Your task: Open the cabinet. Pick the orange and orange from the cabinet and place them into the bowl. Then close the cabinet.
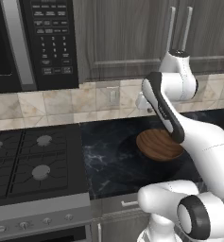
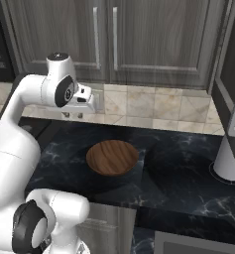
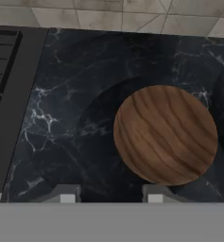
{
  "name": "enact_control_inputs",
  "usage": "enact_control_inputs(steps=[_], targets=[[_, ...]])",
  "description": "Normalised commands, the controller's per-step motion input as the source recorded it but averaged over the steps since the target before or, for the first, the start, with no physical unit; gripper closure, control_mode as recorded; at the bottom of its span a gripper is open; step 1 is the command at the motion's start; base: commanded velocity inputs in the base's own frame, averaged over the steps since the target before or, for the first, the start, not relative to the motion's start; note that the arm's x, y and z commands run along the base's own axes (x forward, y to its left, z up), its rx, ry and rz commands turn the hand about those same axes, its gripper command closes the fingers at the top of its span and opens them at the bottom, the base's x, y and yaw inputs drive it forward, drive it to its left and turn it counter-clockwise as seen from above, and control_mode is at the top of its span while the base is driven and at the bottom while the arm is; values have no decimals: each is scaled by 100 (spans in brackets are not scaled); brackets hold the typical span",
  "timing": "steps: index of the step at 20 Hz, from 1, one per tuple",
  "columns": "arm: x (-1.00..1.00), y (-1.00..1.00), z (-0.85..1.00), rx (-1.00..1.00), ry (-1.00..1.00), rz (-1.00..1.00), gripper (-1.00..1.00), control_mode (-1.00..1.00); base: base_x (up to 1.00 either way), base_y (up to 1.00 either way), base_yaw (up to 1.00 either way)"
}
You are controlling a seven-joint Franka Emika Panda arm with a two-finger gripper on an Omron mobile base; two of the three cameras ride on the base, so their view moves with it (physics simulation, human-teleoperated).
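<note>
left base view: cabinet (image 1: 132, 33) above the backsplash, both doors closed; bowl (image 1: 158, 144) on the dark marble tabletop (image 1: 108, 160), partly behind the arm

right base view: claw (image 2: 73, 115) hangs above the tabletop, left of the bowl and clear of it

hand view: fingertips (image 3: 66, 194) parted with nothing between them; bowl empty
</note>
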Motion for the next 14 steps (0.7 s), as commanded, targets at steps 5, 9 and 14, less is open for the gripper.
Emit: enact_control_inputs(steps=[5, 9, 14], targets=[[-19, -6, 0, -2, -20, 0, -100, -100, 0, 0, 0], [-52, -21, 3, 0, -29, 0, -100, -100, 0, 0, 0], [-57, -24, 12, 0, -31, 0, -100, -100, 0, 0, 0]])
